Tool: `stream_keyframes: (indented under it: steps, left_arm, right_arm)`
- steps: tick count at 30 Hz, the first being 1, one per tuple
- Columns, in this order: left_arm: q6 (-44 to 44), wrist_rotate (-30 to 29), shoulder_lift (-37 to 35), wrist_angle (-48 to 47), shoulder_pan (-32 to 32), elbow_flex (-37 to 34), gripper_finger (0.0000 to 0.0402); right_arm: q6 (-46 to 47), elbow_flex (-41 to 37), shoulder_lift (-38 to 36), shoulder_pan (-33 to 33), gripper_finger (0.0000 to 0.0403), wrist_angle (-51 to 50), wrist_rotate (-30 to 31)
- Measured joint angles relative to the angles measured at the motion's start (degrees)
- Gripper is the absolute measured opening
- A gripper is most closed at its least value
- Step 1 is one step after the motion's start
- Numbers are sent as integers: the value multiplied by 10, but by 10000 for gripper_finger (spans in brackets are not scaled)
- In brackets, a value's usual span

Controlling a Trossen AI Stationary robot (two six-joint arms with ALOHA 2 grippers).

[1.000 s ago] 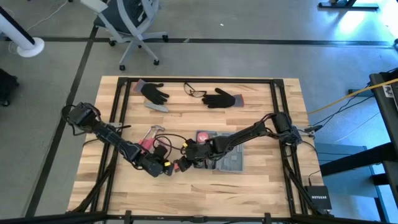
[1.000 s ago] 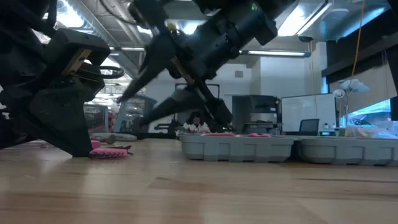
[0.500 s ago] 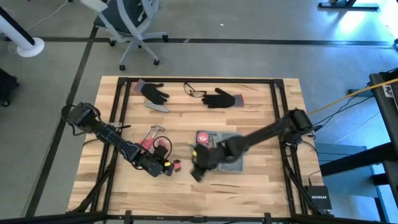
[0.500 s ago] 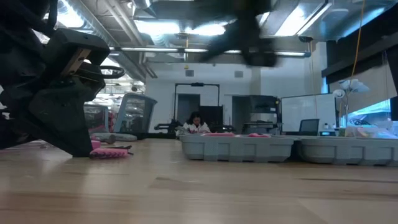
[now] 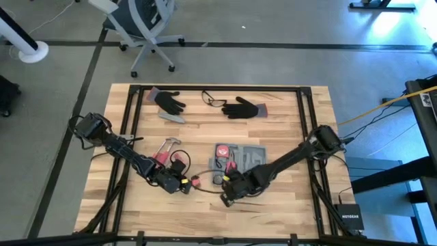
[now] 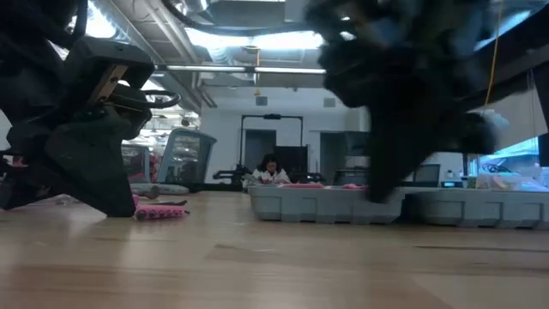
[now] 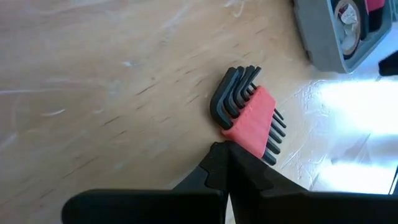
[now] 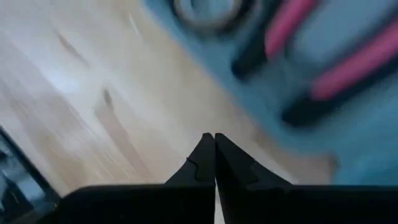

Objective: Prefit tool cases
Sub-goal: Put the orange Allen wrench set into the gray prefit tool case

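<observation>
Case [image 5: 244,158] is lying open mid-table, tools in its slots. R gripper [image 5: 225,195] is hovering just off its near-left corner, fingers pinched together, empty. L gripper [image 5: 184,184] is sitting closed, tips touching the hex keys [image 7: 247,114].

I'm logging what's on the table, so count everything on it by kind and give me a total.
Tool case: 1
Black gloves: 2
Safety glasses: 1
Red hex key set: 1
Hammer: 1
Grey tool: 1
Other pink item: 1
Total: at least 8, not counting tools inside the case.
</observation>
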Motion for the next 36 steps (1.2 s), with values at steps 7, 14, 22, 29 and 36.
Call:
stream_keyframes:
  steps: [7,14,22,29,36]
  left_arm:
    - [9,-1,0,1,5,0,0]
    - [5,-12,0,1,-5,1,0]
    - [7,-16,-1,4,-4,1,0]
    - [19,-31,4,17,10,1,0]
    - [41,-26,55,39,19,47,0]
  right_arm:
    - [-36,0,3,-65,0,23,30]
    - [-92,-1,9,-130,0,8,53]
    - [-125,-1,5,-138,0,120,-47]
    - [-78,-1,14,-84,0,138,-53]
    - [0,-1,40,-74,0,189,-3]
